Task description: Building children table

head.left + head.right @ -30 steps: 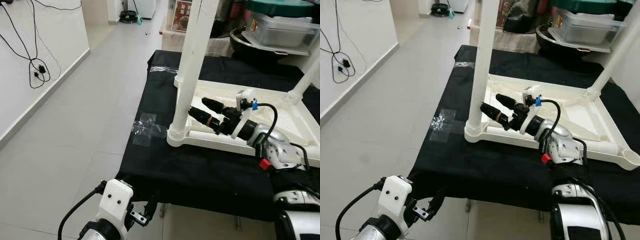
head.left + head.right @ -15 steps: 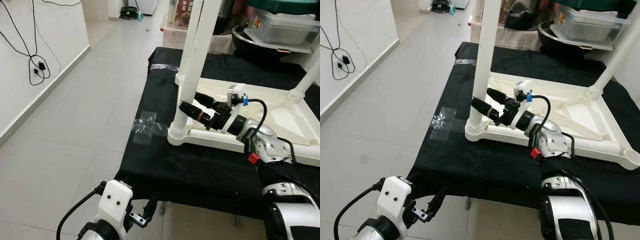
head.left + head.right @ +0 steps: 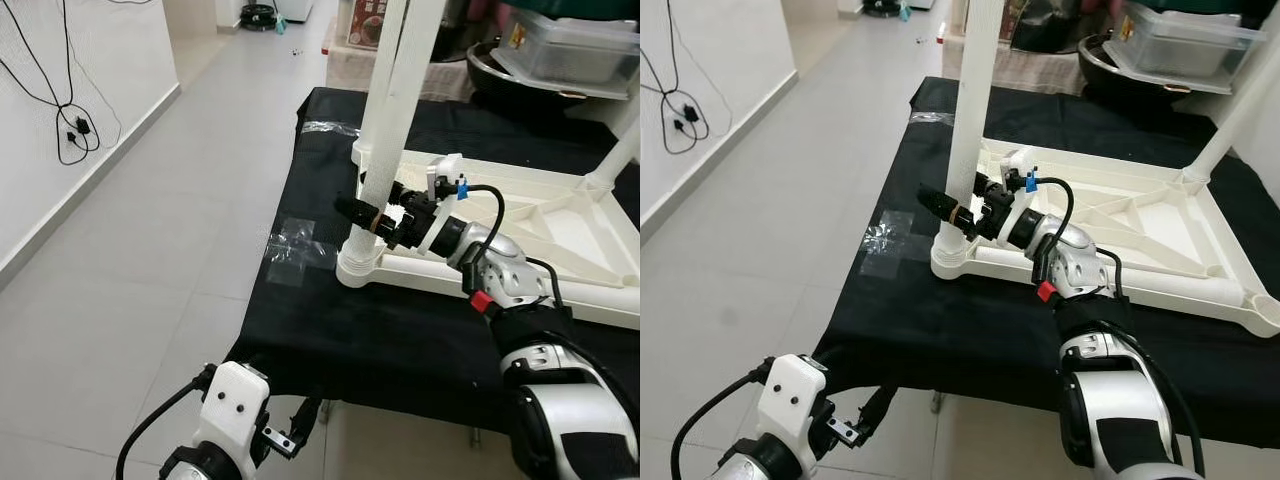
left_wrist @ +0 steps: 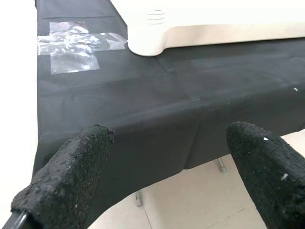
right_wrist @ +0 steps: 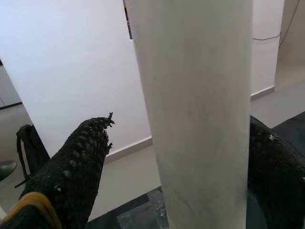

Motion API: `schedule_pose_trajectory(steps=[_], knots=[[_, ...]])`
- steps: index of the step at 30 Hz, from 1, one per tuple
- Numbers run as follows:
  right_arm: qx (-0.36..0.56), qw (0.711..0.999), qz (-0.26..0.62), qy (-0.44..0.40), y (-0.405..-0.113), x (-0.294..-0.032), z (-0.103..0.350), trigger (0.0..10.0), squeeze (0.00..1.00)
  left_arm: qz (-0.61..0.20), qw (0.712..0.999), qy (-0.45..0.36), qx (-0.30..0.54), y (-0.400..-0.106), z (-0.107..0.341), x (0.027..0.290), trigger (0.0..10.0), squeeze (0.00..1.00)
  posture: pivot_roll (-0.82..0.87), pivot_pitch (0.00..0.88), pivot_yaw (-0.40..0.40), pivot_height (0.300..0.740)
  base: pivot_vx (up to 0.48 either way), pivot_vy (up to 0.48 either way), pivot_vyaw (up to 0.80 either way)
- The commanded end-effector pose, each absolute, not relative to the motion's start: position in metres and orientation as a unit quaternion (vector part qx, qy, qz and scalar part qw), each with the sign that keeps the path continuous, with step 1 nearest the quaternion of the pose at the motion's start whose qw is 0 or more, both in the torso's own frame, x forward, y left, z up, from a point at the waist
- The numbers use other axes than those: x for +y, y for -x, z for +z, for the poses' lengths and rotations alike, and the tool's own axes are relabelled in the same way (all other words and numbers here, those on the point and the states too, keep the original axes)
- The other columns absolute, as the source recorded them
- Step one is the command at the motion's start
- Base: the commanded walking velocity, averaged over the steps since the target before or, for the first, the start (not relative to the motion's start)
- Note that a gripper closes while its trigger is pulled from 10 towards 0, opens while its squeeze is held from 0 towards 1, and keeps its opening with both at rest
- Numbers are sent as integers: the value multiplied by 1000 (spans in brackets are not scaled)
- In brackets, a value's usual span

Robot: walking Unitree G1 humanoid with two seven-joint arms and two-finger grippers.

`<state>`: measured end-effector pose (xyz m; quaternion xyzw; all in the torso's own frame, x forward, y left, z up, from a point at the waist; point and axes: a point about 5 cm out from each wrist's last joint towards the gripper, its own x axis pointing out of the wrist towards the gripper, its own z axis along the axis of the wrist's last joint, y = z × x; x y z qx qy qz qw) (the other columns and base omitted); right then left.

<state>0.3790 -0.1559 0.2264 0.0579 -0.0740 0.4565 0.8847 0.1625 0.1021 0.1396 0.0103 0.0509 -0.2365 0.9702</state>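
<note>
Children's table (image 3: 520, 225): white plastic, lay upside down on the surface (image 3: 400, 340), which was covered in black cloth. Underside ribs faced up.

Leg (image 3: 395, 120): white, round, stood upright in the socket (image 3: 360, 268) at the table's near-left corner. Second leg (image 3: 620, 160): rose slantwise at the far right corner.

Right hand (image 3: 368, 214): reached across the table's frame to the near-left leg, low down, just above the socket. Fingers spread, one on each side of the leg, as the right wrist view confirmed: one black finger (image 5: 78, 167) on one side, the other (image 5: 276, 176) on the opposite side, leg (image 5: 195, 109) between them. Could not tell whether the pads pressed the leg or only flanked it.

Left hand (image 4: 162, 176): hung low beside the near edge of the surface, well apart from the table. Fingers (image 4: 71, 171) spread wide, nothing between them; black cloth and the socket corner (image 4: 147, 40) seen ahead.

Clear tape (image 3: 295, 255): patches stuck on the cloth just left of the socket.

Floor (image 3: 150, 250): pale grey tiles. Black cable (image 3: 70, 110) hung on the white wall at left.

Plastic box (image 3: 570, 50): clear, on a dark basin behind the surface.
</note>
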Motion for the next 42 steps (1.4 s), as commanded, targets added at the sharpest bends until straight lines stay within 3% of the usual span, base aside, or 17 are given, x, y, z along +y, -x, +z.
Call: schedule_pose_trajectory(steps=[1,12,39,40,42], knots=[[-80,887,453,-47,-382,-152,230,10000,0,-241,969,-9,54,-159,141,100,10000,0,151,139,-129,740,0,0,0],[-96,894,436,-47,-389,-145,239,10000,0,-243,969,-7,54,-158,143,98,10000,0,147,147,-132,740,0,0,0],[-109,881,460,-37,-395,-120,251,10000,0,-245,968,-4,57,-156,143,95,10000,0,141,157,-143,740,0,0,0],[-110,881,459,-39,-395,-120,251,39,0,-244,968,-4,57,-156,143,95,10000,0,141,158,-145,740,0,0,0],[-108,880,461,-43,-395,-119,251,0,0,-244,968,-3,57,-156,143,95,10000,0,141,159,-145,740,0,0,0]])
